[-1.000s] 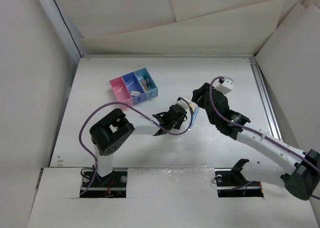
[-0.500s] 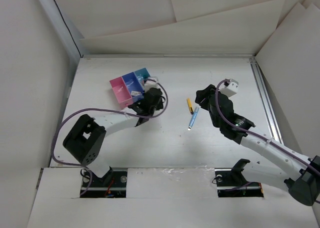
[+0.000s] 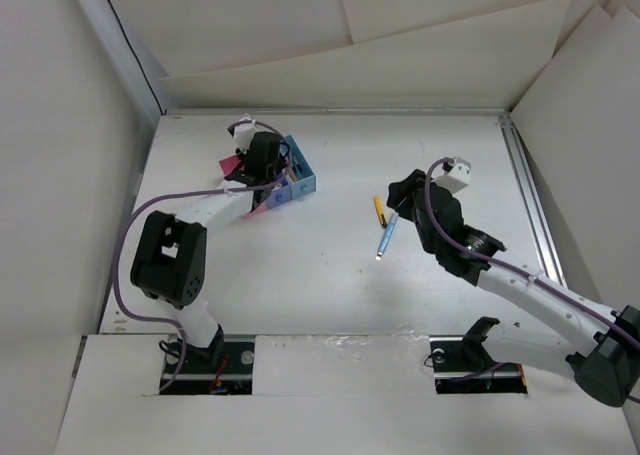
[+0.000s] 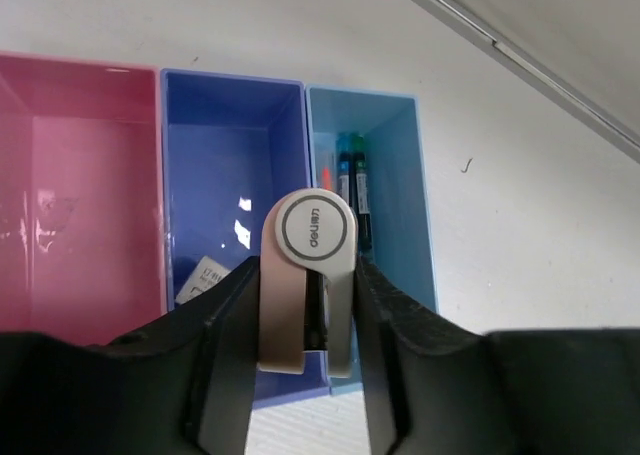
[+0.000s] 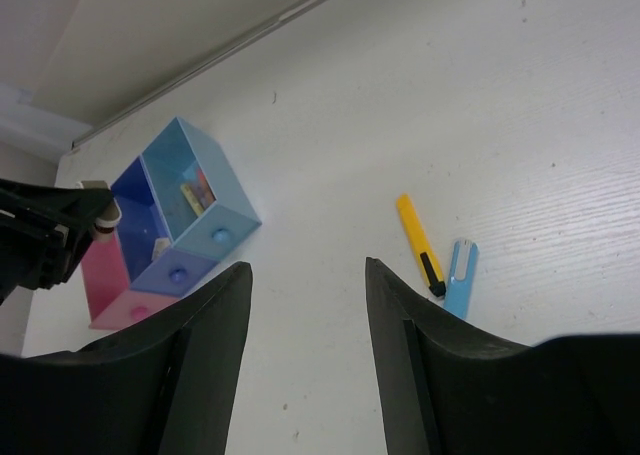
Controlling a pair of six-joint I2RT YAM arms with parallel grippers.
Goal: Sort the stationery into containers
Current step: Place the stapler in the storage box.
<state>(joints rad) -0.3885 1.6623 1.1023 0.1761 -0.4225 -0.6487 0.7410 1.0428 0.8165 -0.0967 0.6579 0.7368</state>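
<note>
Beige and round-capped, a small block (image 4: 283, 320) sits pinched between the fingers of the left claw (image 4: 305, 272), its white cap facing the wrist camera. The claw is narrow and closed on this block, held above the dark blue tray (image 4: 225, 155), near that tray's wall with the light blue tray (image 4: 392, 165). The pink tray (image 4: 80, 175) joins the dark blue one at 9 o'clock. Several pens (image 4: 350, 190) lie in the light blue tray, and a small white piece (image 4: 200, 275) lies in the dark blue one.

From above, the joined trays sit at about 10 o'clock on the white worktop (image 3: 330, 305), with the left arm over them. A yellow cutter (image 3: 379, 210) and a light blue cutter (image 3: 386, 237) lie on the worktop just right of its centre, close together, the blue one at 6 o'clock of the yellow.

The right claw (image 5: 305, 275) hangs beside them at 3 o'clock, its jaws wide with nothing between them.
</note>
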